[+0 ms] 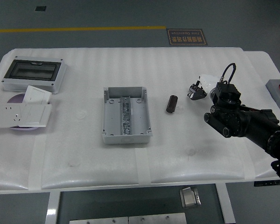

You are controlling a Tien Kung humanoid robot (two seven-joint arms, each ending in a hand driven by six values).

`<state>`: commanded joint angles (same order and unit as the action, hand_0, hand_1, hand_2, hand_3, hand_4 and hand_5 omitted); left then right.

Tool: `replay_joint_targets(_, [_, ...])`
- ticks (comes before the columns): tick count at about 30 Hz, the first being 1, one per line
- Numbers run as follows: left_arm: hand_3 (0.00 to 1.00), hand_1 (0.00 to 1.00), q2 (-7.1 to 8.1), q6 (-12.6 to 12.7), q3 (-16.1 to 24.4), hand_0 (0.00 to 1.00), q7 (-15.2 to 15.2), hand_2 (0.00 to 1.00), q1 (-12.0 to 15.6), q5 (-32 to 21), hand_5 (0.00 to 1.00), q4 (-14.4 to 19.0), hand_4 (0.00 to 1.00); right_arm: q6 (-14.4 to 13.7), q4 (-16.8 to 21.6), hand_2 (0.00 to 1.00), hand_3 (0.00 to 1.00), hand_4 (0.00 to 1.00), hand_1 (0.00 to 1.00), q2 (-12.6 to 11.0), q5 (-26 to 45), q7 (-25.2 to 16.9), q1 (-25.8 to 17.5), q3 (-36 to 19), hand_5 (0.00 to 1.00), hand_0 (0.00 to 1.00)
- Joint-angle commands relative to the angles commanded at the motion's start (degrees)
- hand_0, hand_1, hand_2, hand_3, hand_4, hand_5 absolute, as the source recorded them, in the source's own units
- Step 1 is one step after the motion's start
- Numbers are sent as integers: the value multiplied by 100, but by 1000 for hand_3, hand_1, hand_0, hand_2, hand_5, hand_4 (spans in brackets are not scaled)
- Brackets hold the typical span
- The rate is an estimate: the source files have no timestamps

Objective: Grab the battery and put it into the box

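Note:
The battery (171,103) is a short dark cylinder lying on the white table, just right of the box. The box (126,115) is an open grey enclosure at the table's middle, with a metal rail along its floor. My right arm comes in from the right edge. Its hand (197,90) hovers a short way right of the battery and slightly farther back, fingers relaxed and holding nothing. It does not touch the battery. The left arm is out of view.
At the far left stands a grey enclosure with a dark see-through lid (32,73). In front of it lie white socket plates (22,114) over a purple disc (15,99). A grey block with an orange part (279,91) sits at the right edge.

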<state>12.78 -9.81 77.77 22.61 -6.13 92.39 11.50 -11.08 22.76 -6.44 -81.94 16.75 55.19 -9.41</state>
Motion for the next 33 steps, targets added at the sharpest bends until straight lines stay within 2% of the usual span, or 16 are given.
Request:
replay_joint_targets(4, [569, 648, 3, -1, -37, 581, -19, 506, -2, -31, 33, -7, 585, -19, -15, 511, 655, 505, 440, 12, -12, -12, -26, -26, 208, 247])
replay_joint_targets(5, [568, 648, 4, 0, -46, 577, -24, 505, -2, -40, 32, -9, 590, -25, -18, 513, 657, 465, 437, 14, -12, -15, -32, -30, 161, 235])
replay_joint_targets(15, [569, 647, 2, 21, -173, 572, -81, 506, -11, -182, 31, -33, 590, -80, -23, 502, 657, 465, 434, 40, 36, -46, -108, -66, 162, 230])
replay_joint_targets(21, [570, 647, 4, 38, -181, 570, -95, 506, -6, -198, 31, -35, 594, -262, 82, 501, 657, 466, 433, -20, 244, -114, -114, 103, 162, 228])
replay_joint_targets(27, [571, 647, -6, 65, -134, 568, -95, 507, 18, -174, 31, -29, 591, -796, 646, 492, 657, 470, 429, -348, 698, -200, -114, 559, 161, 227])
replay_joint_targets(33, [570, 646, -11, 90, -98, 564, -94, 507, 50, -158, 32, -24, 591, -926, 1475, 482, 653, 482, 424, -670, 39, -83, -324, -166, 176, 225])
